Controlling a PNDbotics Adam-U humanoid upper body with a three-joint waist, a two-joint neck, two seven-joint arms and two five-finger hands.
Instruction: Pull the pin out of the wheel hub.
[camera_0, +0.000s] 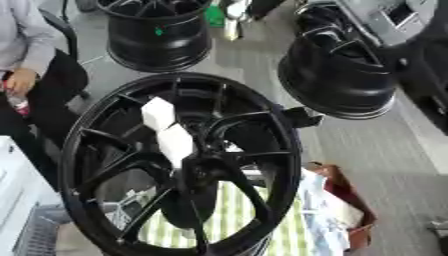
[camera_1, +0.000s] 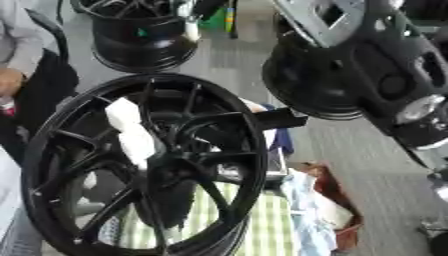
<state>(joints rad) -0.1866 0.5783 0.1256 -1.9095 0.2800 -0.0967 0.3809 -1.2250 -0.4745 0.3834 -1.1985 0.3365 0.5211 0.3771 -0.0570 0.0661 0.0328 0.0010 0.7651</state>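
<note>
Here, in the left eye view, we see the wheel hub (camera_0: 179, 165) lying flat, face up, black and spoked, filling the middle of the frame. Two white blocky pieces (camera_0: 166, 127) sit against its spokes just above the centre; we take these for the pin, though we cannot tell its true shape. We judge the hub heavy and stiff, unlikely to shift under a pull, and the white piece light and rigid, best taken by its outer end where it stands clear of the spokes. Behind, two more black wheels (camera_0: 337, 75) lie on the floor, and a person's hand (camera_0: 19, 80) shows at the left edge, touching nothing of ours. In the right eye view, the same white pin (camera_1: 129, 131) sits left of the hub's centre. A black and silver arm (camera_1: 398, 85) comes in from the upper right; its hand does not show, so we cannot tell how its fingers stand. No left hand shows in either view.
</note>
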